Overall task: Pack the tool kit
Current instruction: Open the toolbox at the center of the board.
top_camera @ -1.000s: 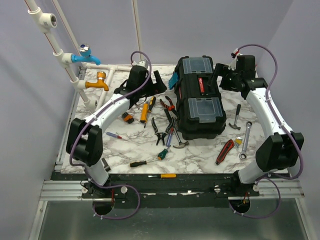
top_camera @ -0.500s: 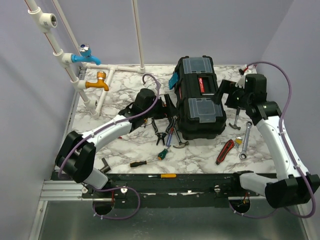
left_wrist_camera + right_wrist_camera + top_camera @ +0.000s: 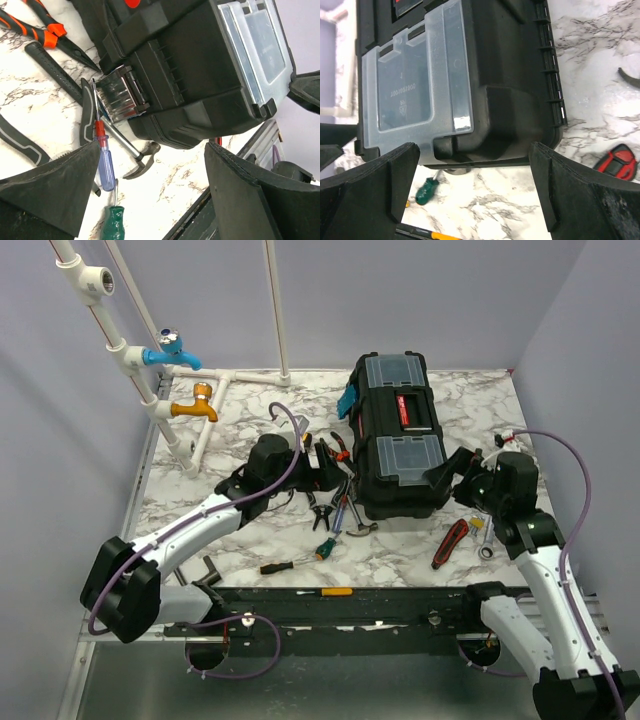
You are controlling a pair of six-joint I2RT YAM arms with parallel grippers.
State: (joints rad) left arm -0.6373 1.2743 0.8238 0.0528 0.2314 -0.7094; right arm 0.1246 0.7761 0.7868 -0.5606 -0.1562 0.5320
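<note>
Nearest you, a yellow-handled screwdriver (image 3: pixel 325 591) lies along the dark near edge. Just behind it on the marble table (image 3: pixel 400 555) are a green-handled screwdriver (image 3: pixel 325 548) and, to the right, a red-and-black cutter (image 3: pixel 449 543) and a wrench (image 3: pixel 487 550). These loose tools look like stiff, light steel with moulded grips, so pinch each one across its handle. Next come your two hands: the left gripper (image 3: pixel 152 149) and the right gripper (image 3: pixel 473 146) both stand spread wide and hold nothing. They face each other across the near end of the toolbox (image 3: pixel 400 455), one on each side. The box sits lid shut, a little right of the table's middle, with its long side running away from you. Judge it rigid, bulky and smooth-sided, so it is likely to slip in a side squeeze and is too wide for one gripper. Its clear lid panel (image 3: pixel 405 85) looks thin, so keep off it. Better holds are the shiny latch (image 3: pixel 117 95) on its left flank for opening and the red-black handle (image 3: pixel 410 410) further back for lifting. Beyond, the blue tap (image 3: pixel 172 355) and the orange tap (image 3: pixel 195 407) are not your concern. Compared with a second ago, both arms have drawn back from the far half of the table to the box's near end. The box itself has not moved, and its lid is as shut as before.
</note>
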